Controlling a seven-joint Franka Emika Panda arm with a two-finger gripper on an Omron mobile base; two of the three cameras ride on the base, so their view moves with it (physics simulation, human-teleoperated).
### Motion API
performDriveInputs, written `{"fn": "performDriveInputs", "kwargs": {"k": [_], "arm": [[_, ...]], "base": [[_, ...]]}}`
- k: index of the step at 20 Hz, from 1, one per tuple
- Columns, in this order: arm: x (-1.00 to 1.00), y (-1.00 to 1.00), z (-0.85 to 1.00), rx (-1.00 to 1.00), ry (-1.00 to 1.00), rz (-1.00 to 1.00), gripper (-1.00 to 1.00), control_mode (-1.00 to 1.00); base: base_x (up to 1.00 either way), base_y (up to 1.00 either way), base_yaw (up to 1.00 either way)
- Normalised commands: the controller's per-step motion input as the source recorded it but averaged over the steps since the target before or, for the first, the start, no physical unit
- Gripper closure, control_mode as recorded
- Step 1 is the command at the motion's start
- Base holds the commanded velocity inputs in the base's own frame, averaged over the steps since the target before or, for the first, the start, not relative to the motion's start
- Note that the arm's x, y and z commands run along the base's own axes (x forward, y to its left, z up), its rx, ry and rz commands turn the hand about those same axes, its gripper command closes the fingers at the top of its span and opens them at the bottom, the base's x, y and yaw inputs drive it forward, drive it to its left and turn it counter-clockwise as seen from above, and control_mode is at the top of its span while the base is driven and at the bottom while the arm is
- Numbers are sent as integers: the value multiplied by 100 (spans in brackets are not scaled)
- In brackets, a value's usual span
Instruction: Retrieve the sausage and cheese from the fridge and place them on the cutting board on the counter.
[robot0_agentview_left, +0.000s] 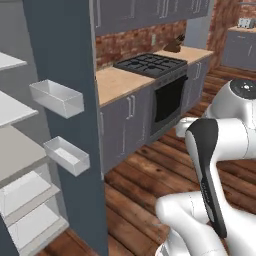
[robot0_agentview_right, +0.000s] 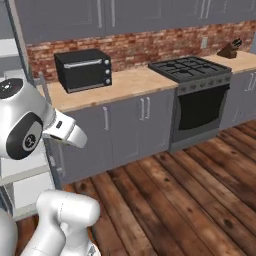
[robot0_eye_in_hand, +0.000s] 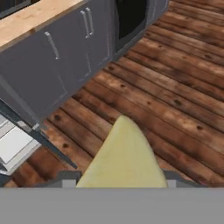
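A pale yellow wedge of cheese (robot0_eye_in_hand: 122, 153) sits between the fingers of my gripper (robot0_eye_in_hand: 119, 181), which is shut on it and held above the wooden floor. The fridge (robot0_agentview_left: 65, 100) stands open at the left, with its slate door edge, white door bins and white shelves showing; its lower door corner (robot0_eye_in_hand: 26, 131) lies left of the cheese. The butcher-block counter (robot0_agentview_right: 125, 82) runs over grey cabinets between the fridge and the stove. The sausage and the cutting board are out of view.
A black toaster oven (robot0_agentview_right: 84, 69) stands on the counter. A black gas stove (robot0_agentview_right: 192, 67) with its oven sits to the right, and a knife block (robot0_agentview_right: 230, 50) beyond it. Plank floor (robot0_agentview_right: 175, 200) lies open in front of the cabinets.
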Motion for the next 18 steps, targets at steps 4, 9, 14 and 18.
{"fn": "performDriveInputs", "kwargs": {"k": [4,9,14,18], "arm": [[0,0,0,0,0,0,100,100],[0,0,0,0,0,0,100,100],[0,0,0,0,0,0,100,100],[0,0,0,0,0,0,100,100]], "base": [[0,-83,-40],[3,-73,-37],[17,-45,-27],[31,-2,-12]]}}
